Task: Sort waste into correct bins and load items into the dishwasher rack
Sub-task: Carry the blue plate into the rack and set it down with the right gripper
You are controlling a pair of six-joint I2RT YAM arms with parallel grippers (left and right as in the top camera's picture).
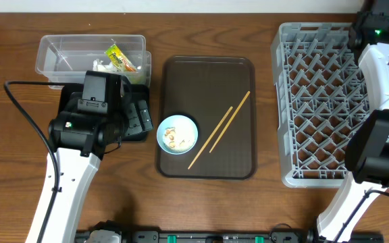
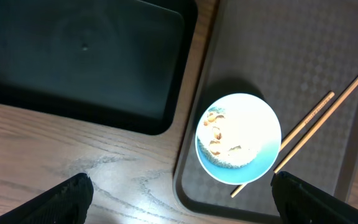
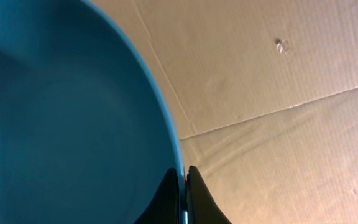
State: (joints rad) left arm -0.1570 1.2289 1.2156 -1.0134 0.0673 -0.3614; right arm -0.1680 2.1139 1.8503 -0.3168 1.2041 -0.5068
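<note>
A small light-blue bowl (image 1: 177,134) with pale food bits sits at the front left of the brown serving tray (image 1: 208,74); it also shows in the left wrist view (image 2: 238,138). Two wooden chopsticks (image 1: 220,128) lie diagonally beside it, also in the left wrist view (image 2: 319,121). My left gripper (image 2: 182,208) is open and empty, above the table between the black tray (image 2: 79,56) and the bowl. My right gripper (image 3: 183,186) is shut on the rim of the dark-blue plate (image 3: 61,112), over brown cardboard. The overhead view shows only part of that gripper. No cups are in view.
The clear tub (image 1: 59,50) at the back left holds a yellow-green wrapper (image 1: 119,57) and white paper scraps (image 1: 101,65). The black tray (image 1: 140,118) lies partly under my left arm. The grey dishwasher rack (image 1: 316,101) stands at the right, with my right arm along its right side.
</note>
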